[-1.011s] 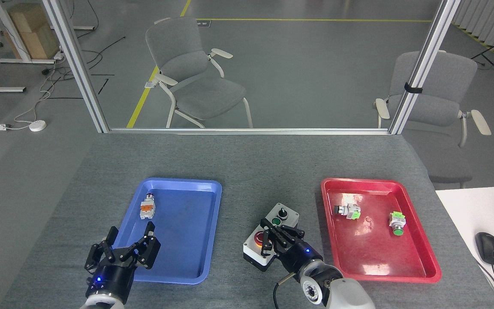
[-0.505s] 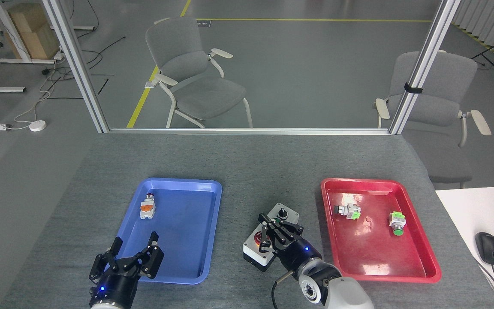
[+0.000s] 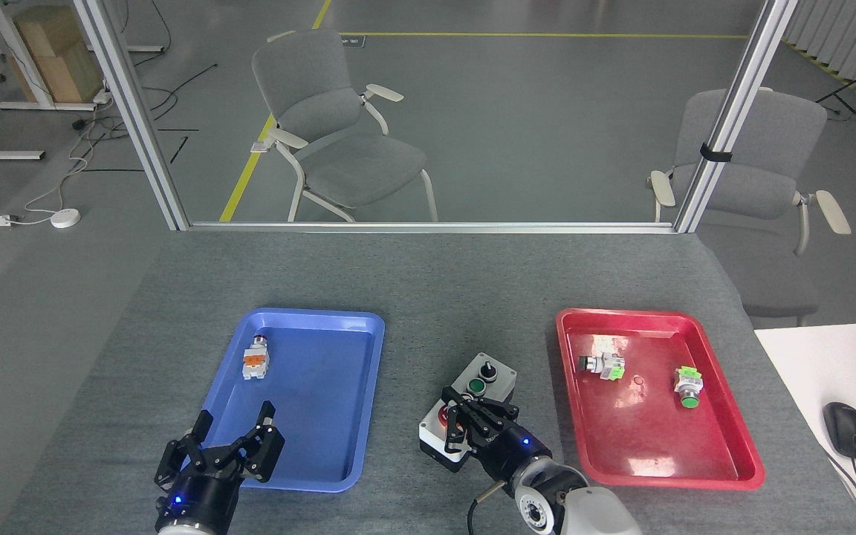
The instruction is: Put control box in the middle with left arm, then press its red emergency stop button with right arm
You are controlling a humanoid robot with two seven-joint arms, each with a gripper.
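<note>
The control box lies on the bare grey cloth between the two trays, its long axis slanting from far right to near left. The black knob and green button show at the far end. My right gripper hovers low over the near end, fingers drawn together, and covers most of the red emergency stop button; only its left edge shows. Whether it touches the button, I cannot tell. The small red button is hidden. My left gripper is open, over the blue tray's near left corner, holding nothing.
The blue tray holds one loose switch. The red tray holds two loose switches. A white desk with a mouse stands at the right. A metal frame edges the table's far side.
My right gripper has drawn back towards me and to the left along the box, uncovering the green button and covering more of the big red one. My left gripper pulled back slightly, then held still.
</note>
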